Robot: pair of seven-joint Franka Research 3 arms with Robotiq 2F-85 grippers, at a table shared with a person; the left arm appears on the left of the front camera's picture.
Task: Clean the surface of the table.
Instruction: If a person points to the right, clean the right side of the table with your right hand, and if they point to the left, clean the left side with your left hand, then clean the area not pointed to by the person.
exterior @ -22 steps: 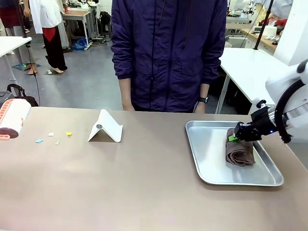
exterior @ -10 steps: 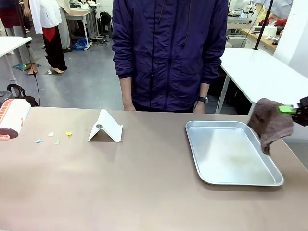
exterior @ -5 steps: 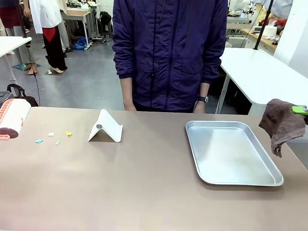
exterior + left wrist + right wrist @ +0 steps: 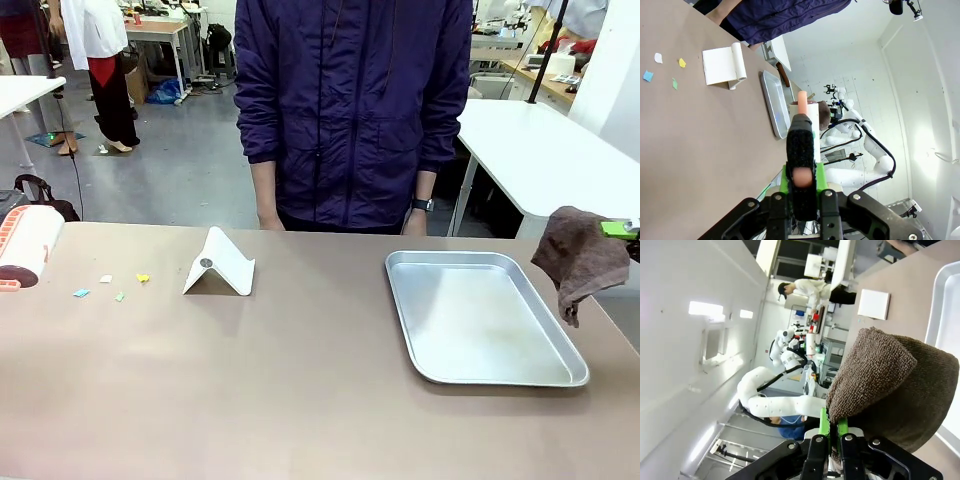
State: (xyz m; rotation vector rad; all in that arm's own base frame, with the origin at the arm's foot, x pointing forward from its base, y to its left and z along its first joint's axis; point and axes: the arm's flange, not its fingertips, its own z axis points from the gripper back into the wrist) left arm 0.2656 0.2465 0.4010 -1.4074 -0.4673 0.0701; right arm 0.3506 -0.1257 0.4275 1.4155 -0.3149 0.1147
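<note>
The brownish-taupe table (image 4: 300, 390) carries several small coloured paper scraps (image 4: 110, 287) at its left. My right gripper (image 4: 624, 229) is at the far right edge, above the table and beyond the tray, shut on a brown cloth (image 4: 572, 258) that hangs from it. In the right wrist view the green pads (image 4: 826, 426) pinch the cloth (image 4: 890, 385) at its lower edge. My left gripper (image 4: 801, 131) is shut on a white roller with a salmon handle (image 4: 806, 114); that roller (image 4: 25, 248) sits at the table's left edge.
An empty silver tray (image 4: 480, 318) lies on the right half of the table. A white folded stand (image 4: 220, 265) sits left of centre near the far edge. A person in a dark purple jacket (image 4: 350, 110) stands at the far side.
My right gripper has lifted the brown cloth out of the tray and carried it up and to the right, past the tray's edge. Nothing else has moved.
</note>
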